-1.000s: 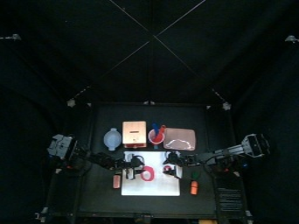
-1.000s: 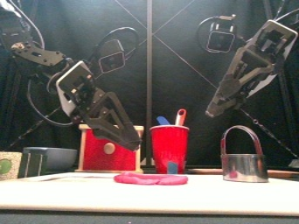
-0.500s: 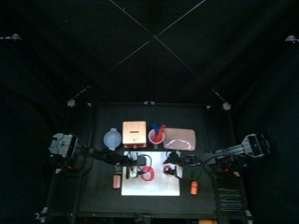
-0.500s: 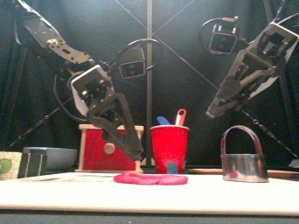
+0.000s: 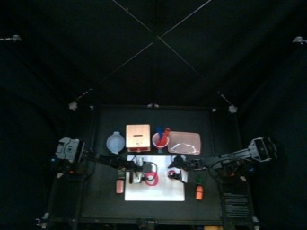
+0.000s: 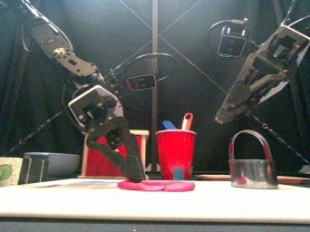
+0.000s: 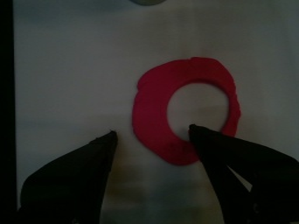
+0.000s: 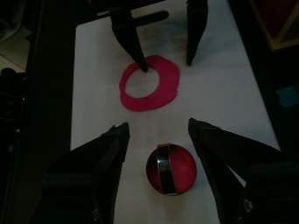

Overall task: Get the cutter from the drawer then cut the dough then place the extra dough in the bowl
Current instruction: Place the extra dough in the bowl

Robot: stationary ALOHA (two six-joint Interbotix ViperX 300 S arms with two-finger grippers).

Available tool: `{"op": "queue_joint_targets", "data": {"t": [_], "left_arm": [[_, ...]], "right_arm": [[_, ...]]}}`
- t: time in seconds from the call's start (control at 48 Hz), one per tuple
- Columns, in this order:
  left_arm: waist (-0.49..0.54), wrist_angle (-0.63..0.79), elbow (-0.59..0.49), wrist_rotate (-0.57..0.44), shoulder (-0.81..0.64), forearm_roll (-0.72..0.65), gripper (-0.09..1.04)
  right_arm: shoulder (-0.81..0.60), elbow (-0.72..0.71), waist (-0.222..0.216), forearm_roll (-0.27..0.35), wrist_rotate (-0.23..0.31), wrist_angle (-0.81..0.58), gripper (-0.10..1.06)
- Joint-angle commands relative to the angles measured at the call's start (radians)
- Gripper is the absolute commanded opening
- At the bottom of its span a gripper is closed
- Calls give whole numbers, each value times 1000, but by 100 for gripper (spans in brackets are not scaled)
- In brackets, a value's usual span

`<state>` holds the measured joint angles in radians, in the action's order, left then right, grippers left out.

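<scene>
Hovering low over the dough ring [image 6: 155,186] with the left gripper [image 6: 133,172], tips just above its left part in the front view, with no contact to be made out. Shows, in the left wrist view, jaws spread wide and empty, one outside the ring's band and the other over the hole or its inner edge, above the white cutting board [image 7: 70,70]. Looks like the third step: dough lying as a ring, so cutting judged done, with the cutter [image 6: 252,163] standing upright to the right, apart from it. Shows the cut-out middle still inside the cutter. Keeps nothing in the right gripper [image 6: 224,116] either, poised high over the cutter's side with jaws open. Calls next for lowering the left tips to the board astride the band, pinching the soft dough gently, lifting clear, then carrying back and left to the blue-grey bowl [image 5: 115,141] beside the wooden box [image 5: 136,137]. Risks stretching or tearing under a thin pinch.
</scene>
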<state>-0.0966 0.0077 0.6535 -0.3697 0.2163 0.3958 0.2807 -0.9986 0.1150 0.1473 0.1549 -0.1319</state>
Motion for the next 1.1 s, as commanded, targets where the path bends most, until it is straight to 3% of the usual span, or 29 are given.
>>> {"op": "queue_joint_targets", "data": {"t": [0.021,0.375,0.646,0.896,1.104], "left_arm": [[0,-3,-18,2,0,0,97],[-6,46,-20,2,6,-8,77],[-14,83,-20,3,3,-101,55],[-14,74,-26,3,-25,-101,54],[-14,52,-60,0,-140,-110,54]], "right_arm": [[21,8,-2,2,-2,-9,90],[17,8,-2,5,-2,-9,90],[17,8,-5,6,0,-9,90],[14,6,-5,6,0,-9,90],[11,0,-5,6,2,-9,90]]}}
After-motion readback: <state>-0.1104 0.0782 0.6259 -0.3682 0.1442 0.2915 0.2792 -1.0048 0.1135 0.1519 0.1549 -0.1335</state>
